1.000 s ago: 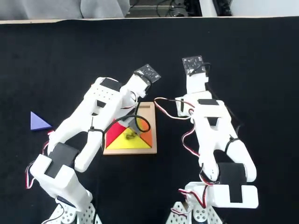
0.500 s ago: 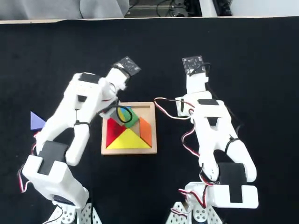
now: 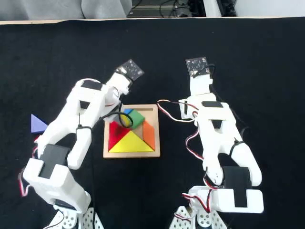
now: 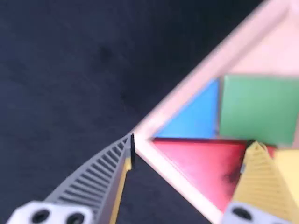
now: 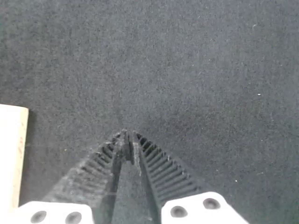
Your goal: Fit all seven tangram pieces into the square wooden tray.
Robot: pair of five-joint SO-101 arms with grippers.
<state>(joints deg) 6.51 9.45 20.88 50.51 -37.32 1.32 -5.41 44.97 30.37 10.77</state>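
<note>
Tray (image 3: 131,154): mid-counter (image 3: 257,57), between arms. Inside, lying flat: red triangle (image 3: 114,134), yellow triangle (image 3: 131,142), orange piece (image 3: 149,134), green square (image 3: 137,119), blue triangle (image 4: 196,119). Purple triangle (image 3: 39,124): on counter, well left of tray. Left tool (image 4: 192,141): spread, straddling tray rim near corner; one finger outside rim, other over red triangle. Right tool (image 5: 127,138): pressed together, above bare counter near tray edge.

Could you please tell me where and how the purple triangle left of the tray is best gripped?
Probably straight down from above: the purple triangle lies flat on the black cloth, so only its thin edges can be pinched. Set one finger on the straight edge facing away from the tray, the other by the opposite corner.
</note>
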